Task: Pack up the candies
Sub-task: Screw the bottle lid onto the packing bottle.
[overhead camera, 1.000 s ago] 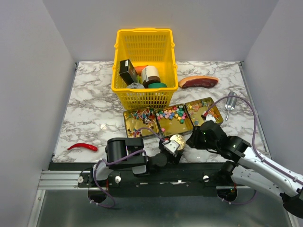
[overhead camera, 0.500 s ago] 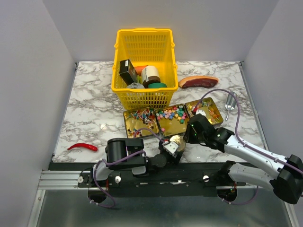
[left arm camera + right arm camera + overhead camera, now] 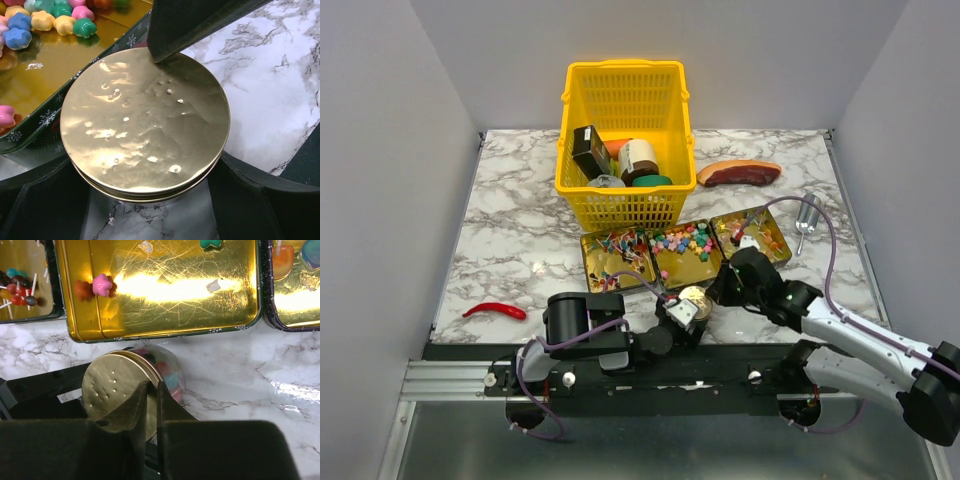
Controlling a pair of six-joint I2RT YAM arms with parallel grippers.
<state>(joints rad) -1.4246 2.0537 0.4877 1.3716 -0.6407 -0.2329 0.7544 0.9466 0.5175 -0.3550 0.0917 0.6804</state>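
Candies point(image 3: 169, 380) in mixed colours showed through the clear jar point(image 3: 145, 349) right at the tips of my right pincer point(image 3: 151, 385), which was the news of that moment. A second earlier that pincer had hung off toward the right-hand tin. It had since swung across and down until it met the jar's round gold metal lid point(image 3: 112, 385). The jar and my left pincer point(image 3: 150, 192) had not shifted. I took this as the start of unscrewing the lid, so the filling had yet to resume.

The right pincer was nearly closed, with only a thin slit between its fingers, and its tips rested on the lid's rim. I could not tell whether the rim was actually caught in that slit. Opposite it, the left pincer was clamped on the jar, one finger on each side below the lid, holding it upright on the marble table point(image 3: 240, 370).

Just beyond the right pincer's tips lay the middle shallow gold tin point(image 3: 165, 310), its near part bare but for a pink sweet, its far part full of star-shaped candies. To either side of it sat two more tins, and the one on the left held lollipops point(image 3: 31, 300). Most candies were in these three tins. Right behind them stood the yellow plastic basket point(image 3: 620, 205).
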